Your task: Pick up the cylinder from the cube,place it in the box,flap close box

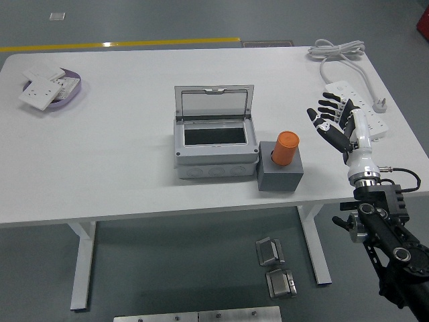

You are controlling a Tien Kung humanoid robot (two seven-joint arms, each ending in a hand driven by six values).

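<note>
**Cylinder on the cube, right hand spread over the table's right side**

The orange cylinder (286, 147) stands in the top of the grey cube (280, 173), tilted a bit, leaning toward the right. Nothing touches it. The cube sits just beside the grey box (215, 147), at the box's front right corner, abt touching it. The box's flap (214, 101) is up, standing at the back, w/ a dark opening showing inside.

Off to the right, the robot's right hand (338, 124) is raised above the table (120, 174), well apart from the cylinder. Its fingers (323, 115) are spread wide & point up-left; it holds nothing. The white forearm runs down to a black arm that drops past the table's near right edge.

Behind the hand lies a white power strip (365, 111), partly hidden by it, its cable looping to the far right corner. At the far left corner there's a purple dish (74, 90) w/ white wall sockets (40, 90) stacked in it.

On the floor under the table, two small metal parts (276, 267). No left arm to be seen.
</note>
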